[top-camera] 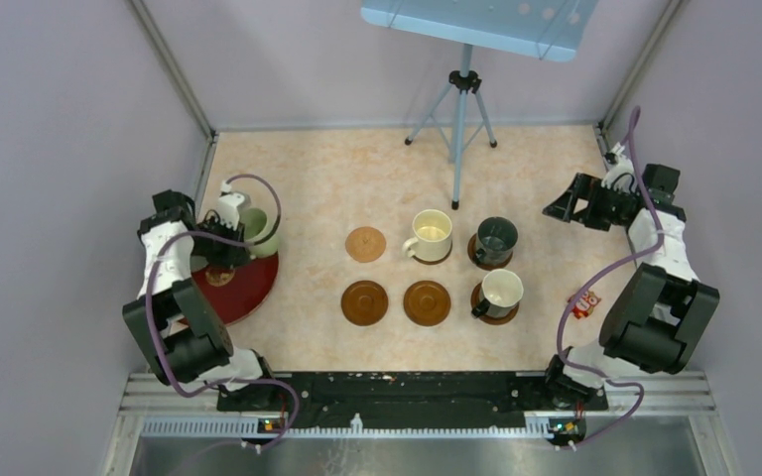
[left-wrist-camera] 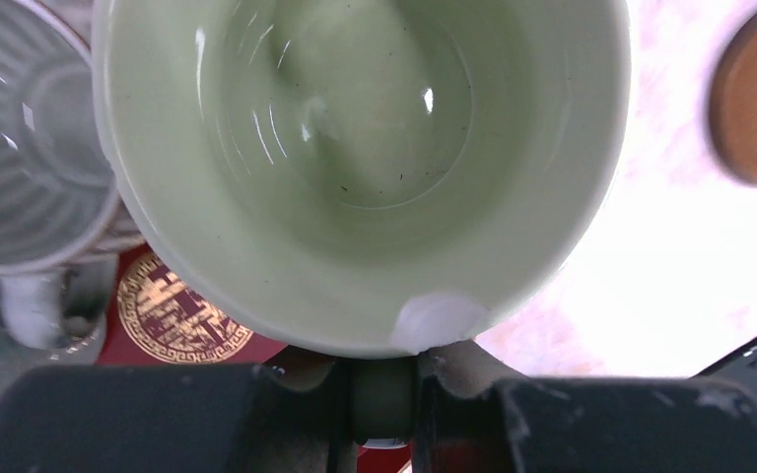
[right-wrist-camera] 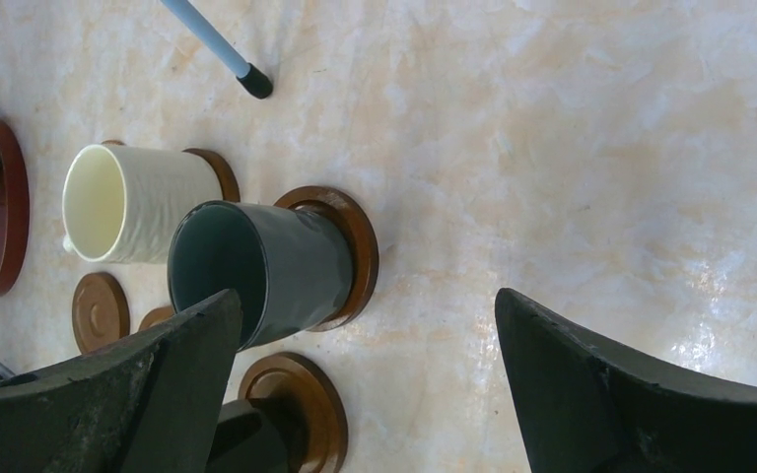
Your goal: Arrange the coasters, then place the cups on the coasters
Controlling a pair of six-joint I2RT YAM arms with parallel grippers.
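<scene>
The left fingers (left-wrist-camera: 513,419) are clenched on the handle of the pale green cup (left-wrist-camera: 355,148). The cup hangs low over the dark red tray (left-wrist-camera: 123,340) at the left, just beside a ribbed grey cup (left-wrist-camera: 20,148). I cannot tell whether its base touches the tray. The right fingers (right-wrist-camera: 158,394) stand spread wide, grasping nothing, above the right side.

The cup is glazed ceramic: stiff, slick, probably weighty for its size, and likely to chip if knocked. Held by the handle, its weight hangs off-centre, so it may tilt.

A tan coaster (top-camera: 365,244) and two brown coasters (top-camera: 364,302) lie bare. The other coasters carry a cream cup (top-camera: 431,236), a dark green-grey cup (top-camera: 496,240) and a white-lined dark cup (top-camera: 499,293).

The tabletop (top-camera: 337,178) is smooth marbled beige. Pale walls enclose it, and a tripod (top-camera: 461,129) stands at the back.
</scene>
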